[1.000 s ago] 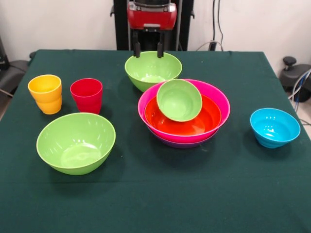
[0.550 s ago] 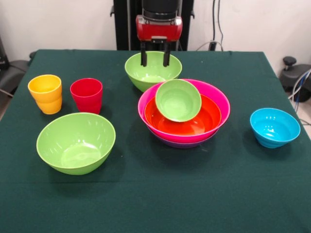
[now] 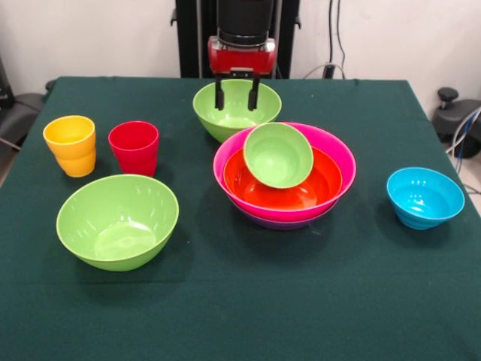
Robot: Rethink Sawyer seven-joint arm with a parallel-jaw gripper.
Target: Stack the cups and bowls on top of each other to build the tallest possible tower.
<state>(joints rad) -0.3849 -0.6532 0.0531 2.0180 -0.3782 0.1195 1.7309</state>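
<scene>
Jaws [image 3: 236, 95] lowered, open over far green bowl [image 3: 237, 110]; tower [image 3: 285, 177] beside.

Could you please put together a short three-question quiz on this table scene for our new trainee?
1. True or false: the small green bowl sits tilted inside the orange bowl.
2. Which cup stands nearer the table's edge: yellow cup or red cup?
3. The gripper hangs over which bowl? A) blue bowl B) far green bowl C) near green bowl

Key: 1 true; 2 yellow cup; 3 B.
</scene>
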